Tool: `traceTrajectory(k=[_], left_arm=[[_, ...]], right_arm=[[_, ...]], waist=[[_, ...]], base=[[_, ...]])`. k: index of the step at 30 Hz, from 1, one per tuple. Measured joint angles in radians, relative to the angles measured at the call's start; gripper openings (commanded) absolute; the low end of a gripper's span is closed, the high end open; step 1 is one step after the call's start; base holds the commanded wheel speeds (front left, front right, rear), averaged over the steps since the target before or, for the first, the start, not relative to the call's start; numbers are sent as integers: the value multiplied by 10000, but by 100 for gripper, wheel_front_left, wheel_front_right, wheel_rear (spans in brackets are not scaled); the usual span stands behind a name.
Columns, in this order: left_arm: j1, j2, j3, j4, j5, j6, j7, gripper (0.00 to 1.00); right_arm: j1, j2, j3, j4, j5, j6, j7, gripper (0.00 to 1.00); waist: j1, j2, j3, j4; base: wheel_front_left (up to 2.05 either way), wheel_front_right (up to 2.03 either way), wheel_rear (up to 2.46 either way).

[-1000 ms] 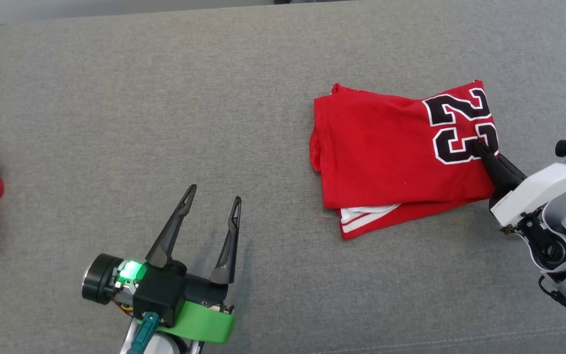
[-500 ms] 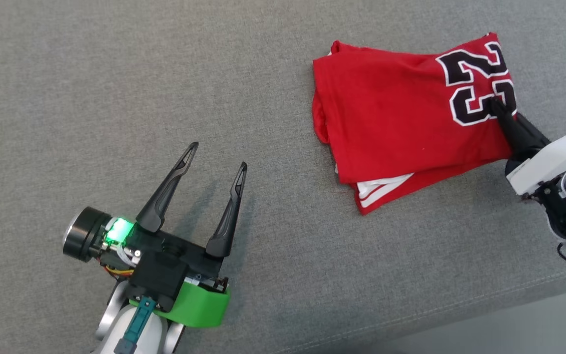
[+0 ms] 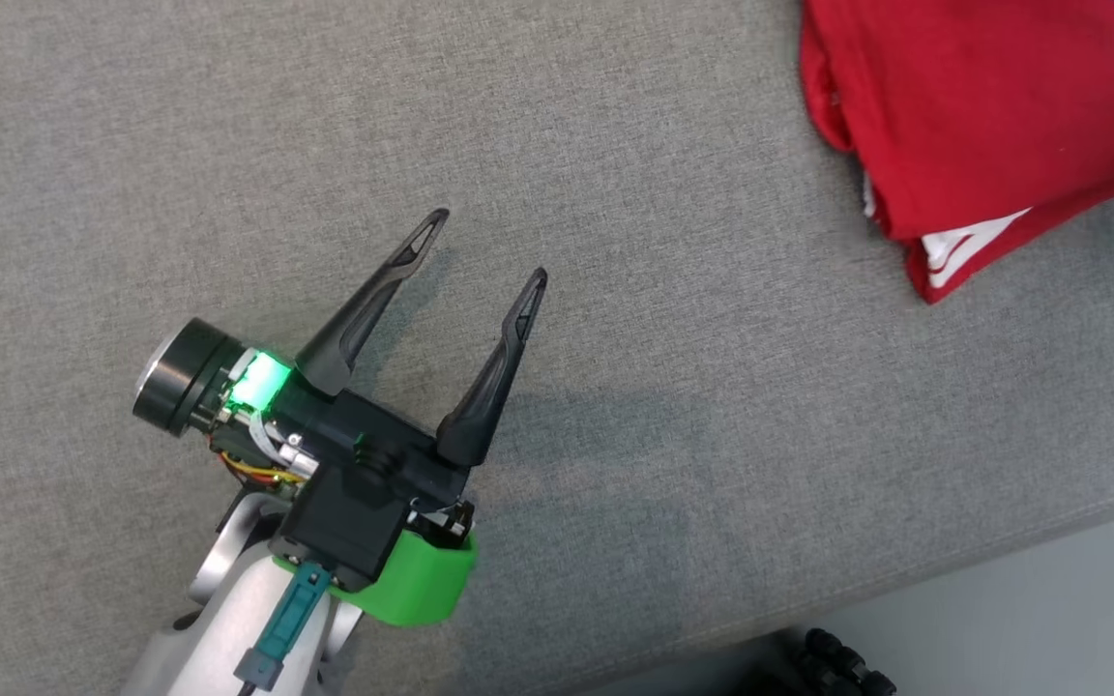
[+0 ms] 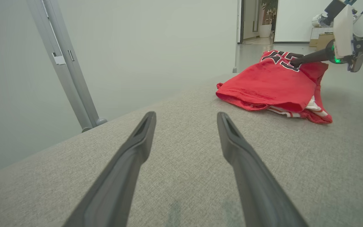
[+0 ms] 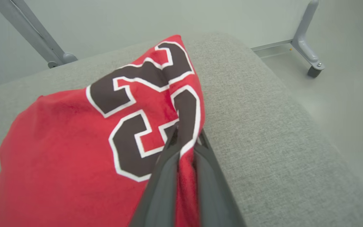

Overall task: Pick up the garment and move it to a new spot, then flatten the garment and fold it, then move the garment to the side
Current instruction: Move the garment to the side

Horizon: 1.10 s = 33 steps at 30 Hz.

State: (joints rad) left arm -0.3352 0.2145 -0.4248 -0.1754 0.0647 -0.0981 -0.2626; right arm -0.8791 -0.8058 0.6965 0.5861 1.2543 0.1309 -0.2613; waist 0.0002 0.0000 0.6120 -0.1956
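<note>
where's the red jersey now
The folded red jersey lies on the grey cushion at the head view's upper right, its numbered edge pinched by the right gripper.

Folded red jersey on grey cushion

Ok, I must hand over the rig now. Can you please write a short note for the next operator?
Left gripper: open, holds nothing, low over the grey cushion.
Right gripper: shut on the edge of the red jersey, beside the number.
Jersey: folded, lying on the cushion toward the robot's right, with the pinched edge lifted a little.
Done: flattening and folding, by the look of it.
Left: bring the jersey to the side, then release it.
</note>
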Motion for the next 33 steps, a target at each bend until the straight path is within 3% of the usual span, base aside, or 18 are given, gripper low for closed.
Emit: traceTrajectory(k=[9,20,21,22,23,29,31,33], left_arm=[[-322,111,-328,-311,-12,0,0,100],[-452,224,-502,-341,-105,151,0,100],[-451,234,-512,-339,-117,165,0,100],[-451,242,-529,-336,-144,196,0,100],[-451,240,-552,-320,-173,207,0,100],[-444,128,-685,-207,-309,383,0,100],[-423,12,-708,-119,-433,499,0,100],[-161,-228,-579,2,-788,754,0,100]], right_arm=[[-536,-663,-823,606,-627,0,-2,0],[-755,-715,-723,2222,-1129,4,-2,0],[-821,-685,-807,2416,-1150,6,-2,16],[-902,-660,-867,2621,-1225,6,-2,94],[-976,-637,-926,2823,-1398,4,-2,100],[-1458,-372,-1812,3825,-3252,4,-4,100],[-1450,-188,-2416,3689,-4027,4,-12,100],[-725,293,-3283,2755,-5099,6,-13,100]], waist=[[-1,0,594,58],[-1,0,612,455],[-2,0,588,483],[-1,0,562,510],[-1,0,532,536],[-2,0,203,666],[-2,0,15,715],[-1,0,-353,801]], base=[[0,0,0],[0,0,0],[0,0,0],[0,0,0],[0,0,0],[0,0,0],[0,0,0],[0,0,0]])
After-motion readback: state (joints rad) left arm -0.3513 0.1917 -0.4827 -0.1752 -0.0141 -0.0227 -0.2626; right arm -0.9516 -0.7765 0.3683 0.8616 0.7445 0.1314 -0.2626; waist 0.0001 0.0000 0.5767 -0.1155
